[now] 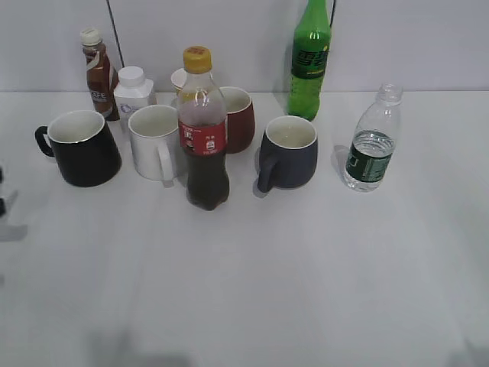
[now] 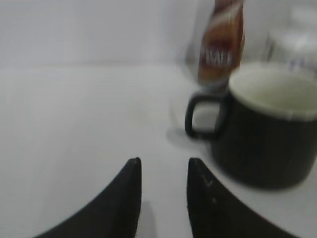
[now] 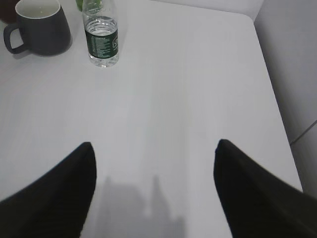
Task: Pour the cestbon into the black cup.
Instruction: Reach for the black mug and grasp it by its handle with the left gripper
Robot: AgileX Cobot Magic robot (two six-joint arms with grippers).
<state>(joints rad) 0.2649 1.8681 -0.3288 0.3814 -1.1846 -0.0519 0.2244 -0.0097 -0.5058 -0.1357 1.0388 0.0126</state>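
The cestbon (image 1: 372,149), a small clear bottle with a dark green label, stands upright at the right of the row. In the right wrist view it (image 3: 101,42) is far ahead and to the left. The black cup (image 1: 82,149) stands at the far left, handle to the left. In the left wrist view it (image 2: 270,134) is close ahead on the right. My left gripper (image 2: 163,163) is open and empty, low over the table, left of the cup's handle. My right gripper (image 3: 154,146) is wide open and empty above bare table.
Between them stand a white mug (image 1: 155,143), a red-labelled cola bottle (image 1: 203,130), a dark red mug (image 1: 238,118) and a grey-blue mug (image 1: 289,153). A green soda bottle (image 1: 309,57), a brown drink bottle (image 1: 98,73) and a small white bottle (image 1: 133,92) stand behind. The table's right edge (image 3: 277,114) is near.
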